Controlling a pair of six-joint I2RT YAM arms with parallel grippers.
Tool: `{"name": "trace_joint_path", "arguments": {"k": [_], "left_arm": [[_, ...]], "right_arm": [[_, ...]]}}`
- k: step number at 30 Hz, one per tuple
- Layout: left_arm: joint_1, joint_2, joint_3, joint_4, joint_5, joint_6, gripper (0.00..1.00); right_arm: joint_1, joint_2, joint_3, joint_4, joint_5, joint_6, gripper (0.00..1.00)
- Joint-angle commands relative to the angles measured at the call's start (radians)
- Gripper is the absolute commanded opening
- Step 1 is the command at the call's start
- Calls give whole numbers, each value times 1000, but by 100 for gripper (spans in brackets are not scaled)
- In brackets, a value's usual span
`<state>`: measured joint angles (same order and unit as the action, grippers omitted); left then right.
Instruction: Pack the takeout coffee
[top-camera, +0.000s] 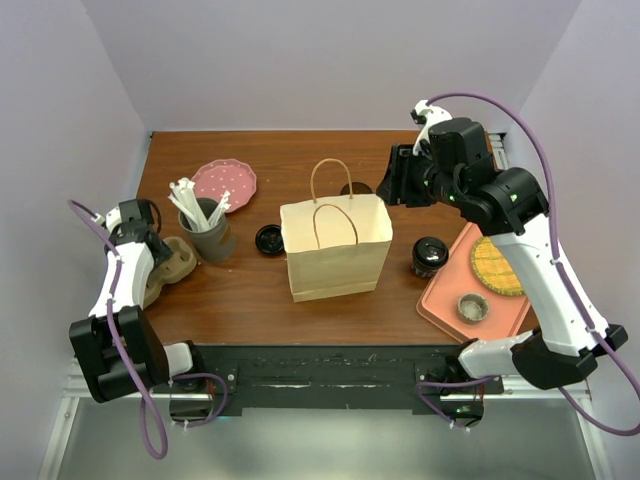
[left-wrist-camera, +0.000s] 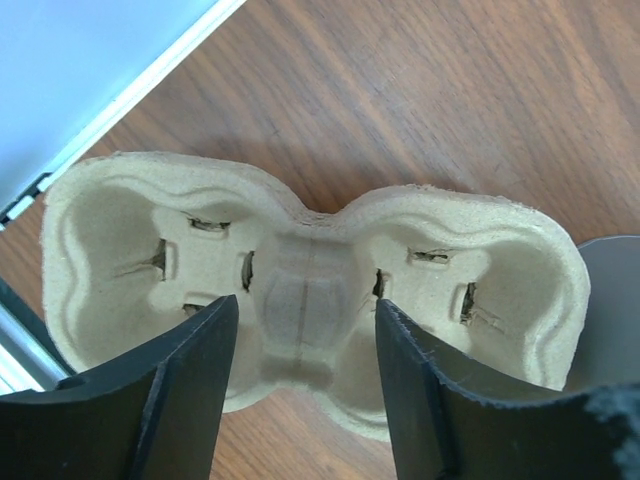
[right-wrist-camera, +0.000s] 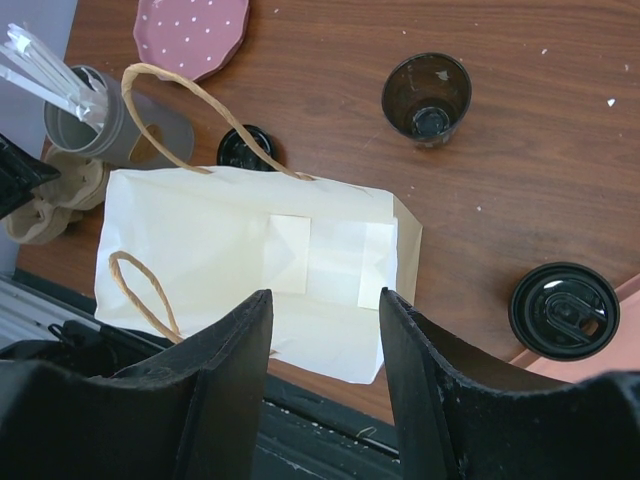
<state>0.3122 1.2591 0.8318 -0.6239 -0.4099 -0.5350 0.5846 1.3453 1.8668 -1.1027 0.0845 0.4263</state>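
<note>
No legible text or labels; paper bag (top-camera: 337, 250) plain; takeout coffee (right-wrist-camera: 563, 310) lid embossing unreadable.

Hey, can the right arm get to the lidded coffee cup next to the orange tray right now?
Probably yes. The takeout coffee stands in the open between the paper bag and the tray, nothing over it, and the right hand is open and empty.

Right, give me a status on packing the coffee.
Done: the paper bag stands open, empty inside. In hand: nothing; the left end effector is open over the pulp cup carrier, the right end effector open above the bag. Left: the takeout coffee sits lidded on the table beside the tray, not yet in the bag.
</note>
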Motion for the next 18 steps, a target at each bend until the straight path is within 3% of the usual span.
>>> {"name": "trace_joint_path", "arguments": {"k": [1, 11, 18], "left_arm": [[7, 5, -23, 46, 17, -43, 60], [5, 22, -42, 59, 26, -69, 55], [5, 10, 45, 20, -24, -2, 44]], "right_arm": [[6, -12, 2, 9, -20, 3, 51], [8, -6, 6, 3, -17, -4, 51], [8, 0, 2, 10, -17, -4, 51]]}}
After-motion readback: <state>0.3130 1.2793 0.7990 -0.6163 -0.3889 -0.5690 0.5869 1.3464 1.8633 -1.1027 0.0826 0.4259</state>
